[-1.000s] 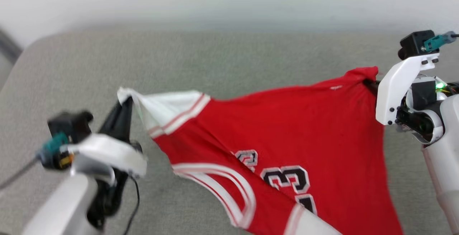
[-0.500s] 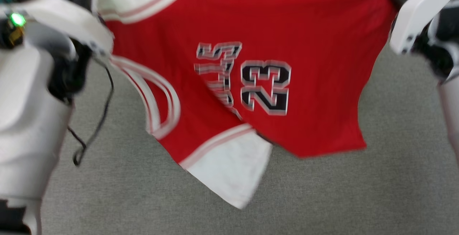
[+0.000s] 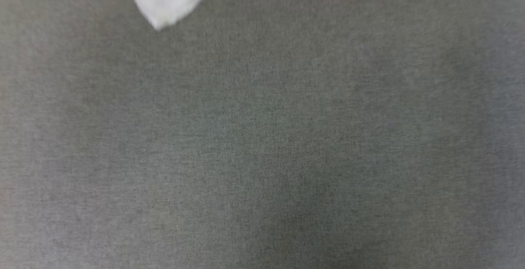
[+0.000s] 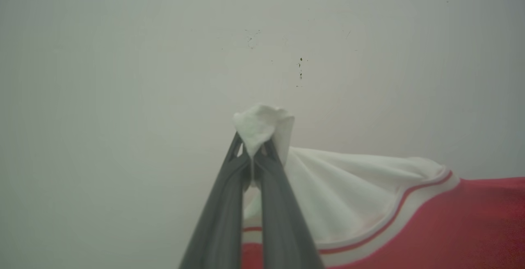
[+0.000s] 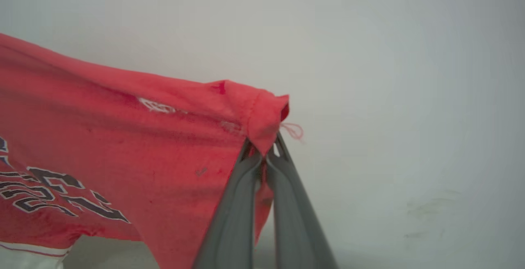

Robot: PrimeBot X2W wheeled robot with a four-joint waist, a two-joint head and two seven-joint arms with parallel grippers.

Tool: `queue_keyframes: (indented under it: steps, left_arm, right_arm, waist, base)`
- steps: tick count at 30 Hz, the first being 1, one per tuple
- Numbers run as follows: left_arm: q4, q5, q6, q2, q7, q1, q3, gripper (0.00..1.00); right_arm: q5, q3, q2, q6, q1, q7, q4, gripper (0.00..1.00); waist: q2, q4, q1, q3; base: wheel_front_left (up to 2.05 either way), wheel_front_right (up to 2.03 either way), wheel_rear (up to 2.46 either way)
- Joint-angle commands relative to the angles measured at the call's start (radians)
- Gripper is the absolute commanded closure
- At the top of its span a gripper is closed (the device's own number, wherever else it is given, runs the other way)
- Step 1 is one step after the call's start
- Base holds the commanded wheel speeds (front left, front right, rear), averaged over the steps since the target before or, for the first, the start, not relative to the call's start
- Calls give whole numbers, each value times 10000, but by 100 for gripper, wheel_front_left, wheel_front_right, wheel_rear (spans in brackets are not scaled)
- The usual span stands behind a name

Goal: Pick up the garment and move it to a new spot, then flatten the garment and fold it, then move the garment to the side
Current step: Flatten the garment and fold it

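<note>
Now, a legend for the carry, as I read it from my station. Left wrist view: my left gripper (image 4: 253, 154) has its two dark fingers pressed together on a bunched white corner of the garment (image 4: 410, 228), and a small tuft pokes out past the tips at 12 o'clock. From that pinch the white lining and the striped trim (image 4: 393, 215) fall away toward 4 o'clock into the red body. Right wrist view: my right gripper (image 5: 264, 152) pinches a rolled red corner in the same manner, with a loose thread (image 5: 293, 130) at 3 o'clock of the tips. The cloth spreads off toward 9 o'clock, and the black numerals (image 5: 49, 195) sit near 8 o'clock. A pale wall (image 4: 123, 55) lies behind each grip, so I judge both arms to be raised. Head view: a blurred grey fabric surface (image 3: 287, 137), with one white tip of the garment hanging in at 11 o'clock. I judge the two-corner hold to be deliberate: the thin cloth's own weight draws it open as a sheet, so it can be laid on a new spot with few creases. Flattening and folding are not yet begun. Each bite is small and near the edge, so I would expect a quick swing to risk slipping a corner free
</note>
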State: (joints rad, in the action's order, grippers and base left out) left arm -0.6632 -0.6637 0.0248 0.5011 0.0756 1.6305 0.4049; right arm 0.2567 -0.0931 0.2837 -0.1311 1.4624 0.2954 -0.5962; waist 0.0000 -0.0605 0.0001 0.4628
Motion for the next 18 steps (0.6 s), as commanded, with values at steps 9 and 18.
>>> queue_keyframes:
  steps: [9, 18]
  left_arm:
    - [-693, 191, 337, -190, 243, 1530, 143, 100]
    - [-1248, -113, 515, -339, 531, 924, 139, 100]
  right_arm:
    - [-156, -67, 249, 7, 1558, -136, -340, 100]
    - [284, -621, 151, 7, 1894, -511, -1553, 100]
  waist:
    - [0, 308, -1, 2048]
    - [0, 405, -1, 2593]
  base:
    - [0, 0, 0]
    - [0, 0, 0]
